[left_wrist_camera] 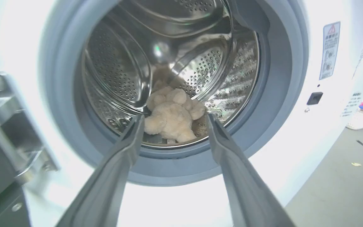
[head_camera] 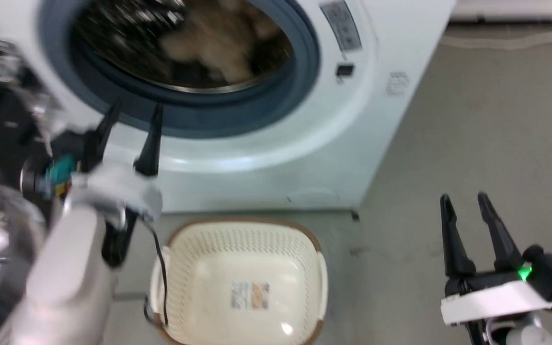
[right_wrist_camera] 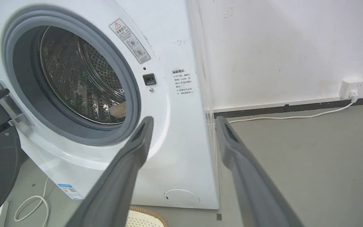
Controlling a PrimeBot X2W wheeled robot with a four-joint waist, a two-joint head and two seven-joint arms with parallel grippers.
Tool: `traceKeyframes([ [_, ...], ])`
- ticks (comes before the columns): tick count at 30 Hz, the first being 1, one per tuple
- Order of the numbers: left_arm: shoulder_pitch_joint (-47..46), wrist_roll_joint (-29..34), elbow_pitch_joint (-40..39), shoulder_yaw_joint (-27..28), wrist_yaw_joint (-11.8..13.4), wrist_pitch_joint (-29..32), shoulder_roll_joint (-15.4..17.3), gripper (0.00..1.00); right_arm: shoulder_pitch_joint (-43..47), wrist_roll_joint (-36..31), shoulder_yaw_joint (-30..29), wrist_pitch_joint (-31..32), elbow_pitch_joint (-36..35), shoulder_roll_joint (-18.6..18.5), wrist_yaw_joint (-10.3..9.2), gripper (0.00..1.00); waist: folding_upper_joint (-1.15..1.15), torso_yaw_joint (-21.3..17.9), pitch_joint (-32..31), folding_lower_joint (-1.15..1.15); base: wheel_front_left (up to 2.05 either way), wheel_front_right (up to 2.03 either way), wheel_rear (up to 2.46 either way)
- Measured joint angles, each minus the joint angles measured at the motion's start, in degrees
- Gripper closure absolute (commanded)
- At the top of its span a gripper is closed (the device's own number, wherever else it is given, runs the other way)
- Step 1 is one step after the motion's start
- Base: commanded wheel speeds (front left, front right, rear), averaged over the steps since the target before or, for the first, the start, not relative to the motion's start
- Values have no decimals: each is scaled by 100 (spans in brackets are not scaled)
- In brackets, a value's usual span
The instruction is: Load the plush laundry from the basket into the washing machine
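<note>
Head view: the left gripper (head_camera: 137,106) is held up in front of the washing machine (head_camera: 304,158). Its two fingers are spread, and their tips are at the lower edge of the grey door seal (head_camera: 237,115). The right gripper (head_camera: 464,196) is low over the floor (head_camera: 472,120), well apart, with its fingers also spread and holding nothing. The left wrist view shows sharply what is blurred there: the plush laundry (left_wrist_camera: 169,126) lies at the bottom of the steel drum (left_wrist_camera: 118,63), beyond and between the fingertips. The basket (head_camera: 237,239) stands on the floor below the left fingers, and the label (head_camera: 249,294) on its bottom is in plain sight.
</note>
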Motion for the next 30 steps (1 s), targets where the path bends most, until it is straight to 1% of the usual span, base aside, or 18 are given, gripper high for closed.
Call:
traceKeyframes([
  [4,1051,-14,-842,294,136,-5,-134,0,239,-16,-40,0,35,-1,0,0,0,224,-455,1,0,0,0],
  [6,1598,-36,-1144,450,224,-5,-259,0,359,-16,-42,0,53,-1,0,0,0,319,-672,0,0,0,0],
  [8,2085,15,-1348,483,242,-5,-324,0,474,-18,-40,0,59,-2,0,0,0,407,-868,0,0,0,0],
  [9,2291,63,-1467,535,293,-5,-355,0,521,-31,-27,0,68,-1,0,0,0,448,-955,0,0,0,0],
  [11,2601,168,-1658,603,382,-5,-430,0,617,-42,9,0,70,-1,0,0,0,536,-1101,0,0,0,0],
  [13,2863,205,-1758,613,416,-5,-538,0,686,-79,85,0,67,-1,0,0,0,625,-1206,1,0,0,0],
  [19,3391,415,-1905,627,530,-5,-761,0,804,-97,182,0,23,-1,0,0,0,795,-1389,2,0,0,0],
  [22,3526,571,-1989,623,557,-5,-792,0,874,-88,182,0,24,-1,0,0,0,848,-1425,2,0,0,0],
  [27,3627,805,-2261,622,547,-5,-813,0,945,-79,180,0,46,-1,0,0,0,875,-1429,2,0,0,0],
  [30,3674,934,-2458,611,443,-5,-817,0,951,-52,157,0,91,-1,0,0,0,870,-1422,2,0,0,0],
])
